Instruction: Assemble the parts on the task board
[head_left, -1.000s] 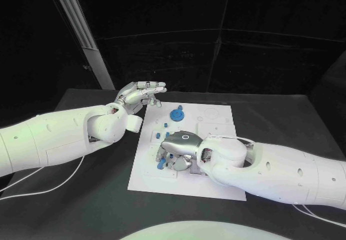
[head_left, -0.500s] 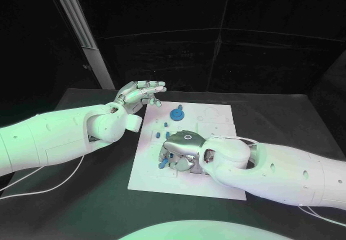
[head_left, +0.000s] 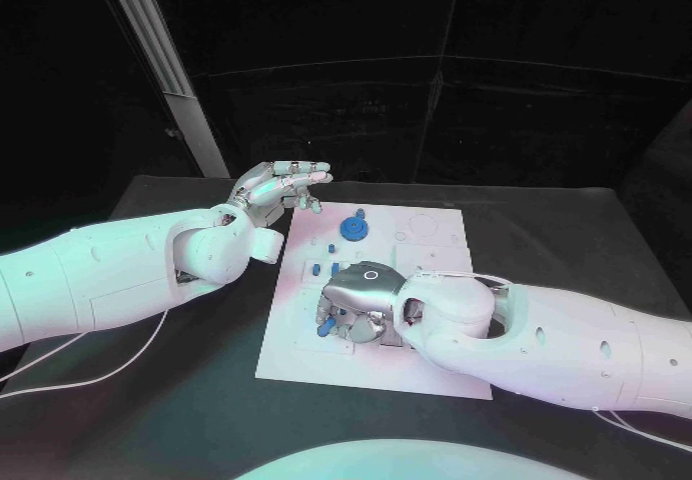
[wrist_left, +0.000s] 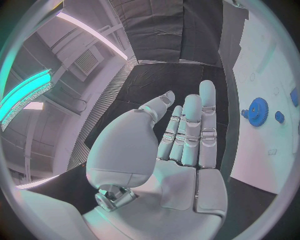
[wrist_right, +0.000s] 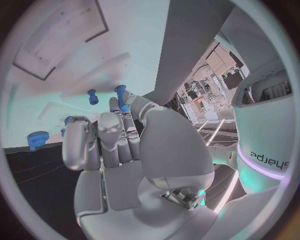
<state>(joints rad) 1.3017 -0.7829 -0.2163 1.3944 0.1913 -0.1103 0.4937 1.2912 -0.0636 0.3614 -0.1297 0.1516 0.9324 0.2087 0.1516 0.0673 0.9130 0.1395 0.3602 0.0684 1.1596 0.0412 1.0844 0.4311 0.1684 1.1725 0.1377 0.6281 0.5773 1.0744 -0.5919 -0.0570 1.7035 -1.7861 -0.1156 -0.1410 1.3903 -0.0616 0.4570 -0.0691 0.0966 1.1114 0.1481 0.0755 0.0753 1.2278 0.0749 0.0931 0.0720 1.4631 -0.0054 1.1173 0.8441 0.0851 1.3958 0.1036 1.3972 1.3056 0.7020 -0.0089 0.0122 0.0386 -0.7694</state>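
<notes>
The white task board (head_left: 433, 225) lies in the middle of the black table. A blue gear (head_left: 353, 231) (wrist_left: 256, 111) (wrist_right: 37, 140) stands near the board's far end, with three small blue pegs (head_left: 323, 269) closer in. My right hand (head_left: 361, 298) is bent down over the board's near left part. There its thumb and a finger pinch a blue peg (wrist_right: 122, 98) (head_left: 326, 323) against the board. Another blue peg (wrist_right: 92, 96) stands just beyond it. My left hand (head_left: 283, 185) (wrist_left: 178, 150) hovers off the board's far left corner, its fingers extended side by side, holding nothing.
The board has empty recesses on its far right part (head_left: 426, 222) and a rectangular recess (wrist_right: 59, 40). A pale pillar (head_left: 173, 85) rises behind the table's far left corner. White cables (head_left: 87, 375) trail over the table at the left.
</notes>
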